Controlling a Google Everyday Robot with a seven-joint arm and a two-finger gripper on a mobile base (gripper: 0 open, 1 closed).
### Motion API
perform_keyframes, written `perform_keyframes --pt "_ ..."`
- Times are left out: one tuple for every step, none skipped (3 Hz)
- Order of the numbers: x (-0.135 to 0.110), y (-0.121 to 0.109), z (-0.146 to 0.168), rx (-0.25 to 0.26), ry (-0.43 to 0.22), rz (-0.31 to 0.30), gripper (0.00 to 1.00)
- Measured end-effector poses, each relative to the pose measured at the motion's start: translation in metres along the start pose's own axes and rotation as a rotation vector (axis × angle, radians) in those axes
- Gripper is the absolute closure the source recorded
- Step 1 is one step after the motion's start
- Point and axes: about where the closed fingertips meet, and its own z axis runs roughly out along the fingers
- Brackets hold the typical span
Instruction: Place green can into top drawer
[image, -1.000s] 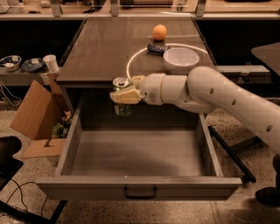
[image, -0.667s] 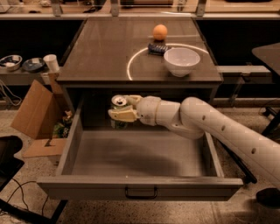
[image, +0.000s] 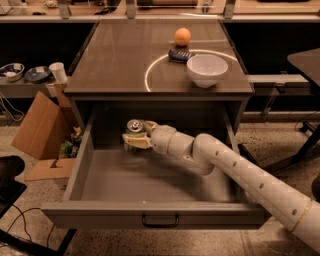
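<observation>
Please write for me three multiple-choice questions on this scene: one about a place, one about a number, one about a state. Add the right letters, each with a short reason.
1. Where is the green can?
A. on the cabinet top
B. inside the top drawer, near its back wall
C. on the floor

2. How many bowls stand on the cabinet top?
A. one
B. two
C. three

3. What is the gripper doing?
A. resting open on the cabinet top
B. holding the green can inside the drawer
C. pulling the drawer handle

Answers:
1 B: the can is between the drawer's walls, at the back left.
2 A: only the white bowl stands there, near an orange.
3 B: the fingers clasp the can's sides.
</observation>
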Motion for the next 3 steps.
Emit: perform_keyframes --pt "0.03 -0.008 0.0097 0.025 0.021 0.028 1.0" --pt "0.0364 -0.0092 0.0121 0.03 0.026 0.034 0.88" --pt "0.0364 -0.0092 0.0121 0.03 0.026 0.034 0.64"
